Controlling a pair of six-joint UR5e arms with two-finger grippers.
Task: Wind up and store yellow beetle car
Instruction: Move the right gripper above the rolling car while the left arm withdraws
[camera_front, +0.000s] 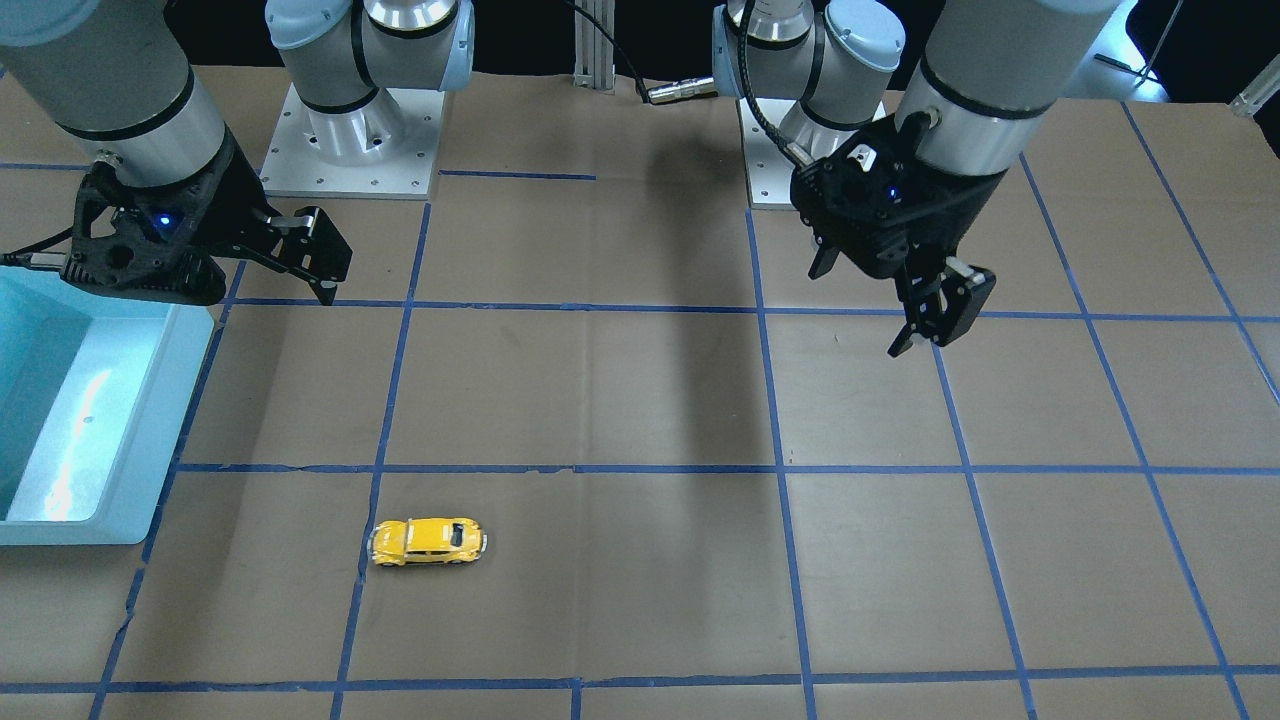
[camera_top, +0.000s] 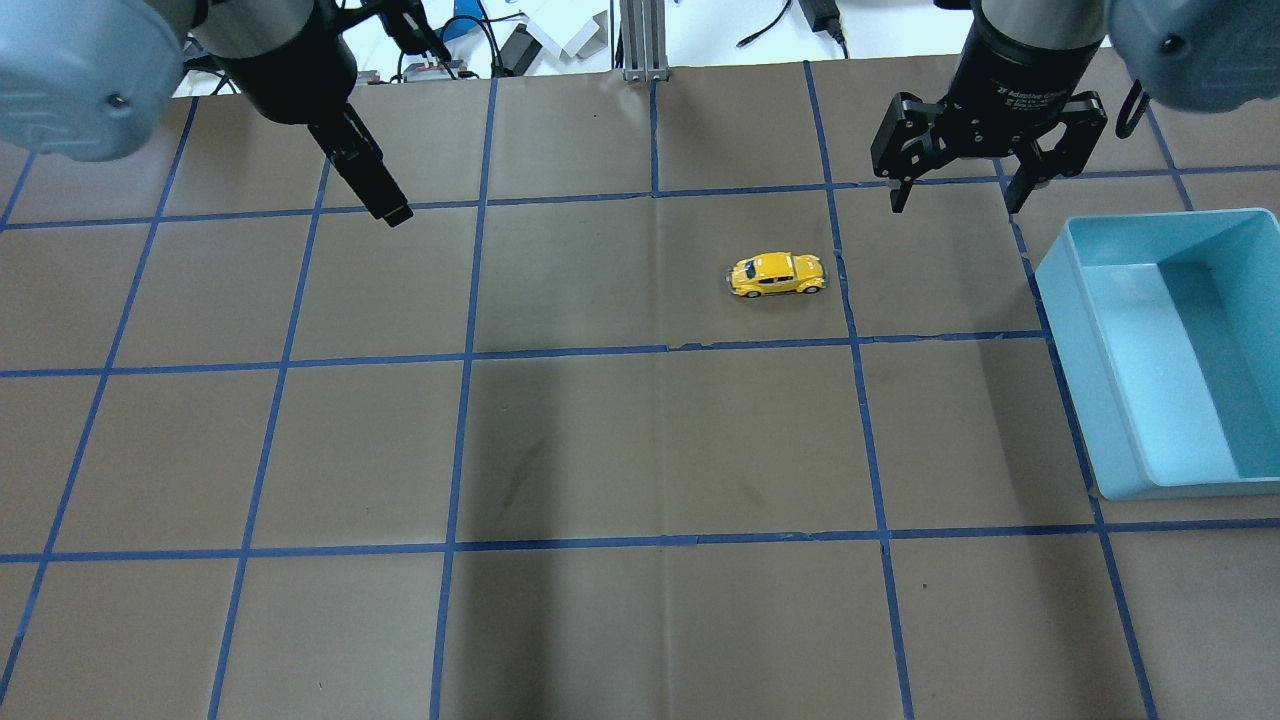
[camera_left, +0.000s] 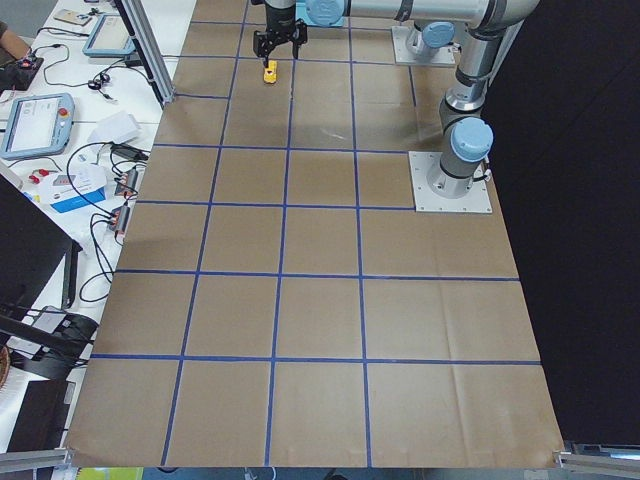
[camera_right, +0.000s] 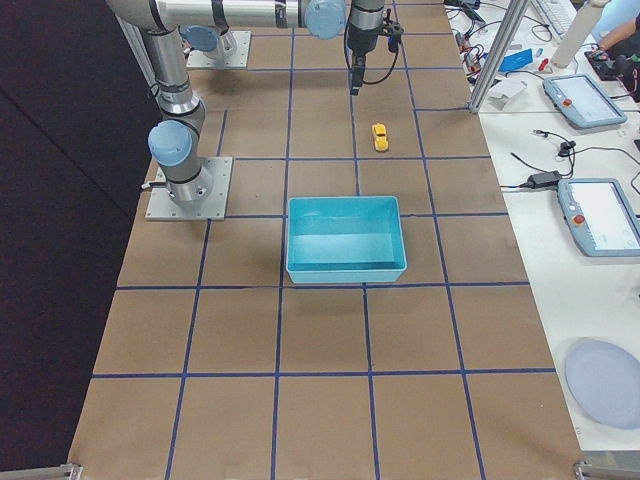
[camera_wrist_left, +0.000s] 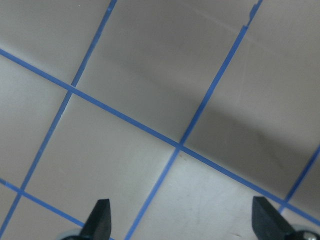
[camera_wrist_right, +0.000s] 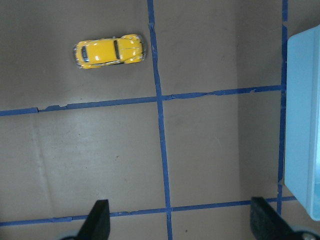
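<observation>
Left claw (camera_top: 392, 212) and right claw (camera_top: 953, 205) both spread wide, empty, one yellow beetle car (camera_top: 777, 275), one blue bin (camera_top: 1075, 350)

The bench (camera_top: 640, 450) is covered in brown paper (camera_front: 600, 600), creased in places and taped into squares with blue tape (camera_top: 460, 355). An aluminium frame post (camera_top: 640, 40) stands at the middle of its far edge. Alongside that edge runs a white table (camera_right: 540, 300) with two teach pendants (camera_right: 605, 215), a black power adapter (camera_right: 543, 180) on its cable and a pale round plate (camera_right: 605, 385). On the opposite side of the bench the room falls away into flat black (camera_left: 580, 250). Overhead light lays soft, broad shadow bands (camera_front: 700, 350) across the paper.
</observation>
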